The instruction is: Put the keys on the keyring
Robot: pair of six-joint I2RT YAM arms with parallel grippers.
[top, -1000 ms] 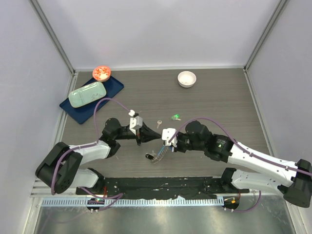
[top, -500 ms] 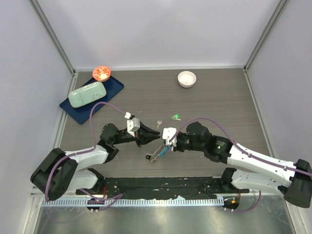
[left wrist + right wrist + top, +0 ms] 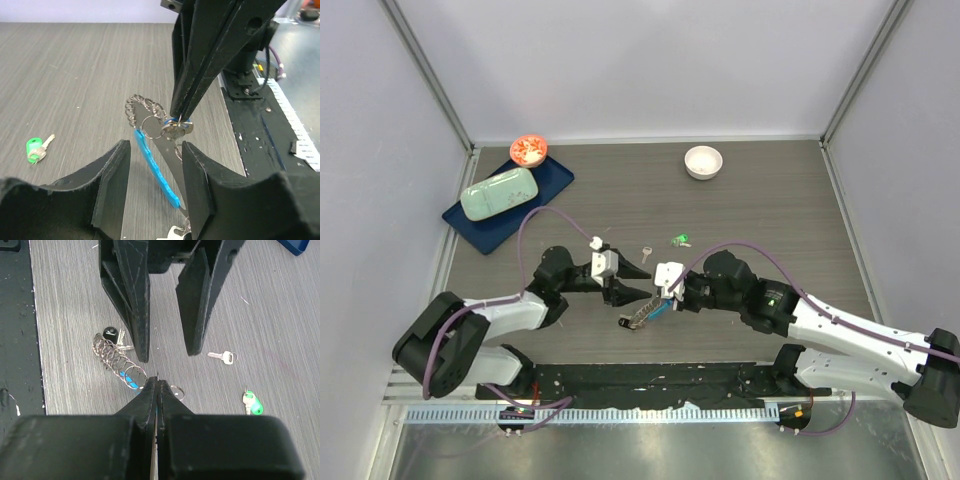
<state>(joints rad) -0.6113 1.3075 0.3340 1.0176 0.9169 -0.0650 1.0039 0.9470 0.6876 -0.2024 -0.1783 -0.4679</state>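
Observation:
My right gripper (image 3: 156, 382) is shut on the top of the keyring (image 3: 155, 170), a coil of silvery loops with a light-blue strip. The keyring hangs slanted from the fingertips down to the table (image 3: 638, 318). My left gripper (image 3: 152, 200) is open, with its fingers (image 3: 133, 305) on either side of the hanging strip and not touching it. A black-headed key (image 3: 110, 333) lies at the coil's low end. A plain silver key (image 3: 223, 357) and a green-headed key (image 3: 253, 404) lie loose on the table beyond it.
A white bowl (image 3: 703, 161) stands at the back right. At the back left, a blue tray (image 3: 541, 182) holds a pale green object (image 3: 500, 192), with a red dish (image 3: 529, 150) behind it. A black mat (image 3: 650, 380) runs along the near edge.
My left gripper has gone from shut to open and shifted a little toward the right gripper. The right gripper has kept its hold in place.

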